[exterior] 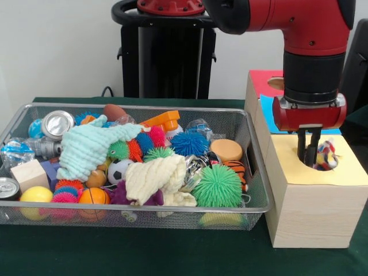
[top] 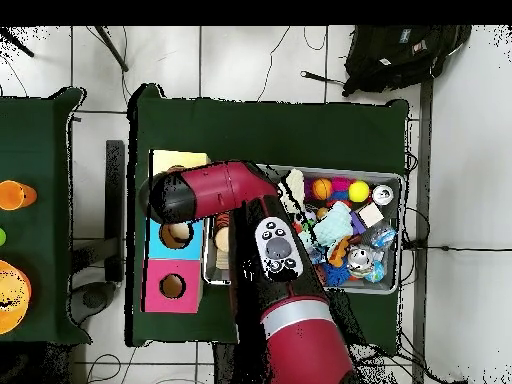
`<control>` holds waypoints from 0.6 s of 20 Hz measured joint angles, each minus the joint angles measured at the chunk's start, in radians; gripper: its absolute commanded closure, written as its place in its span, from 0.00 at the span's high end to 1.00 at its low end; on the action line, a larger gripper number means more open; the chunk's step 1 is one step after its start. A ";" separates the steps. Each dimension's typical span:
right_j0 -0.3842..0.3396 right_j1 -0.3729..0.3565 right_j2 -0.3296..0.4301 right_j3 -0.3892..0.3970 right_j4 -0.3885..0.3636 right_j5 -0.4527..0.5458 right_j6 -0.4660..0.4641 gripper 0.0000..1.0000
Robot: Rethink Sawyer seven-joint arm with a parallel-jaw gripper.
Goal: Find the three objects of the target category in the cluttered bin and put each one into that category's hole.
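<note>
Left of the fingers, bin: your wire bin point(exterior: 253, 172) is still packed, with spiky balls like the green spiky ball point(exterior: 217, 186), cloths, cans and a wooden block.
Under the fingers, hole: the yellow-topped box point(exterior: 287, 155) has its round hole right where the gripper point(exterior: 309, 150) dips in.
Fingers: close together with nothing between them, so I'd call them closed and empty.
Just right of the fingers, target: a multicoloured knotted toy point(exterior: 326, 156) sits inside the hole, touching its rim.
Progress: looks like you've got one item in; can't tell which drop this is, so check the bin for more.
</note>
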 measured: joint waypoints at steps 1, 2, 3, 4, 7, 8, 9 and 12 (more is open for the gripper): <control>0.000 -0.003 0.000 0.000 0.001 0.004 0.000 0.00; -0.001 -0.008 0.001 0.001 0.004 0.015 0.000 0.00; -0.002 -0.010 0.002 0.001 0.006 0.023 0.000 0.00; -0.003 -0.010 0.004 0.002 0.010 0.031 0.000 0.00; -0.007 -0.014 0.009 0.002 0.019 0.047 0.000 0.00; -0.009 -0.018 0.010 0.002 0.022 0.054 0.000 0.00; -0.011 -0.019 0.010 0.002 0.023 0.057 0.000 0.00; -0.017 -0.023 0.014 0.002 0.028 0.069 0.000 0.00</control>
